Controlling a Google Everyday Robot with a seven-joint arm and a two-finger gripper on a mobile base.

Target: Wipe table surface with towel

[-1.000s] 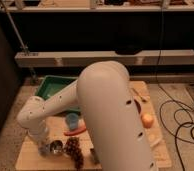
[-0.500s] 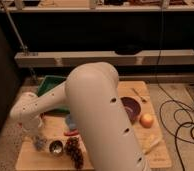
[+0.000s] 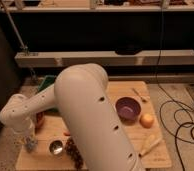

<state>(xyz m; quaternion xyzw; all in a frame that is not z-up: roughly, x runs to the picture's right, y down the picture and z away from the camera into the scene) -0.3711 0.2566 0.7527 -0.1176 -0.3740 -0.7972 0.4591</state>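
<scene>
The wooden table stands on a speckled floor. My big white arm crosses its middle and hides much of it. The wrist hangs over the table's front left part. My gripper points down at the front left corner, close above the wood, with something blue-grey at its tip. I cannot pick out a towel for certain. A green flat thing shows at the back left, mostly hidden behind the arm.
On the table are a purple bowl, an orange, a small metal cup, a dark bunch of grapes, a pale yellowish item and a utensil. Black cables lie on the floor at right.
The arm has swung left and nearer the camera, uncovering more of the purple bowl. The gripper has moved closer to the table's front left corner.
</scene>
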